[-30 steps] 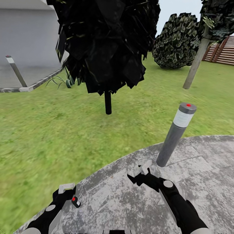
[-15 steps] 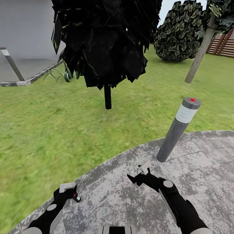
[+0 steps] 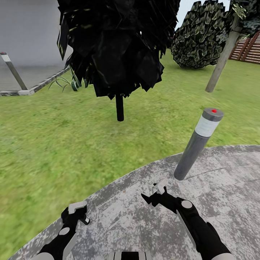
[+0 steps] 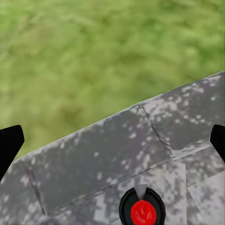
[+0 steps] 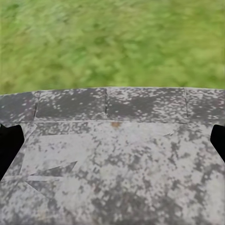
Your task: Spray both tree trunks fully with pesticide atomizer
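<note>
A grey bollard light (image 3: pixel 198 145) stands just beyond the right gripper (image 3: pixel 156 192).

Red-topped dark pesticide atomizer (image 4: pixel 142 211) stands upright on grey floor (image 4: pixel 103 154).

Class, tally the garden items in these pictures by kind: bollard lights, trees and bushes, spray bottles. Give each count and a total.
Bollard lights: 2
Trees and bushes: 3
Spray bottles: 1
Total: 6
</note>
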Available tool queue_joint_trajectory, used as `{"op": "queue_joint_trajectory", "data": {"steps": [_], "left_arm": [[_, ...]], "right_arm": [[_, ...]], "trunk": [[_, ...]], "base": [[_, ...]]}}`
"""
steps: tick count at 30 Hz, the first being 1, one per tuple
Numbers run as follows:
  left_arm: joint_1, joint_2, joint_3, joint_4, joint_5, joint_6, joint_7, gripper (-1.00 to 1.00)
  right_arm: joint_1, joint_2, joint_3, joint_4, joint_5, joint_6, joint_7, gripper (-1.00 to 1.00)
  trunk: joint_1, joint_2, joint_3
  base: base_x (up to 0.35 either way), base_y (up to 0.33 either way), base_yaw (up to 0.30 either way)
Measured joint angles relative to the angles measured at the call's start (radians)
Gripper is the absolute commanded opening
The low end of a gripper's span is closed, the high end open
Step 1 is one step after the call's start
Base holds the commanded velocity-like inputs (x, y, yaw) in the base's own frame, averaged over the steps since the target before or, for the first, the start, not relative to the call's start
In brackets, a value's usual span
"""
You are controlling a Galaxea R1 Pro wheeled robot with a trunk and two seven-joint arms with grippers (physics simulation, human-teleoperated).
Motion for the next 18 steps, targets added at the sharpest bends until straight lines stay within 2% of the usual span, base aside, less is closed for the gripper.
{"op": "queue_joint_trajectory", "data": {"steps": [11,15,18], "left_arm": [[0.000,0.000,0.001,0.002,0.001,-0.003,0.000,1.00],[0.000,-0.001,-0.001,0.002,0.001,-0.003,0.000,1.00],[0.000,0.000,-0.001,0.002,0.001,-0.003,0.000,1.00]], "right_arm": [[0.000,0.000,0.000,0.000,0.000,0.000,0.000,1.00],[0.000,0.000,-0.001,0.000,0.000,0.000,0.000,1.00],[0.000,0.000,-0.001,0.000,0.000,0.000,0.000,1.00]], "trunk": [[0.005,-0.003,-0.056],[0.007,-0.003,-0.078],[0.007,-0.004,-0.081]], "base": [[0.000,0.000,-0.002],[0.000,0.000,-0.119],[0.000,0.000,-0.089]]}}
